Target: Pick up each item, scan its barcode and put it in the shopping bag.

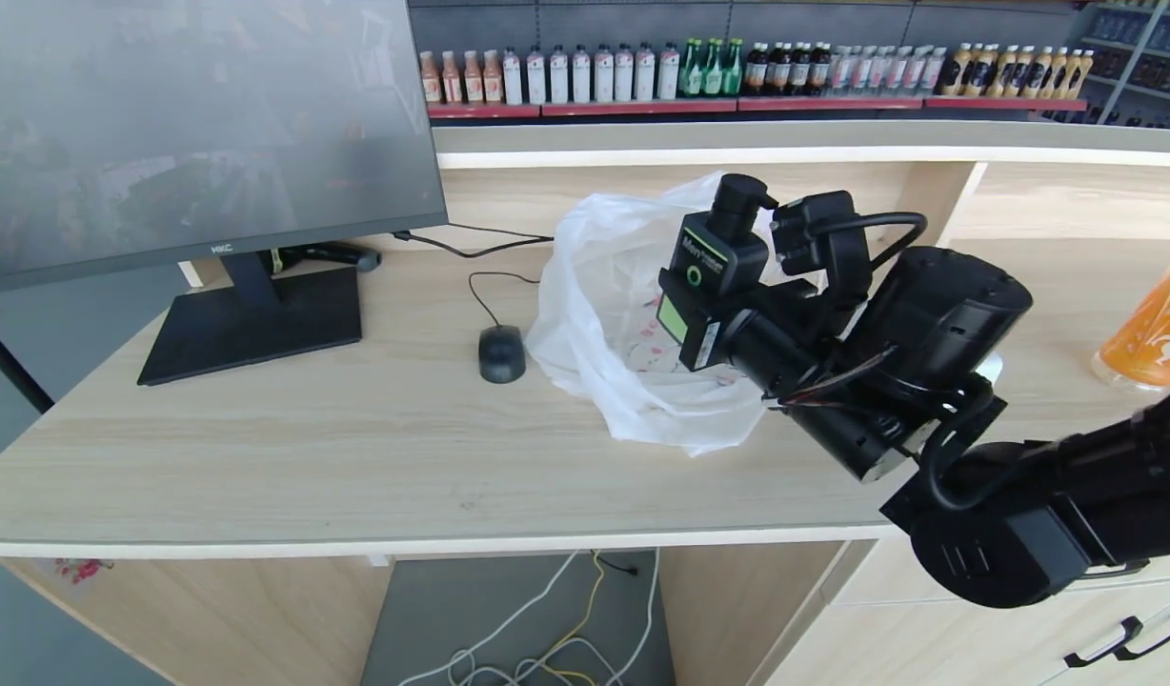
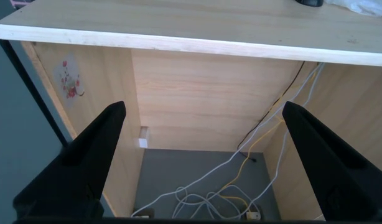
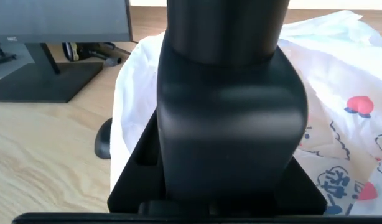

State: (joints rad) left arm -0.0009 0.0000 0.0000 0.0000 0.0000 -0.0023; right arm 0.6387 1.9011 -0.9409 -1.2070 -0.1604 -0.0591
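Note:
The white plastic shopping bag point(image 1: 604, 286) lies crumpled and open on the wooden counter, also seen from the right wrist point(image 3: 340, 93). My right gripper point(image 1: 716, 319) hovers over the bag's right side, shut on a black pump bottle point(image 1: 716, 272) with a green label. The black bottle's body point(image 3: 222, 112) sits close in front of the right wrist camera. An orange drink bottle point(image 1: 1157, 329) stands on the counter at the far right. My left gripper point(image 2: 203, 109) hangs open in front of the counter, higher than its top, nothing between its fingers.
A monitor point(image 1: 194, 124) on a black stand occupies the counter's left. A black mouse point(image 1: 501, 353) with its cable lies just left of the bag. Behind the stand lies a dark handheld device point(image 1: 332, 254). Loose cables point(image 2: 209, 193) hang under the counter.

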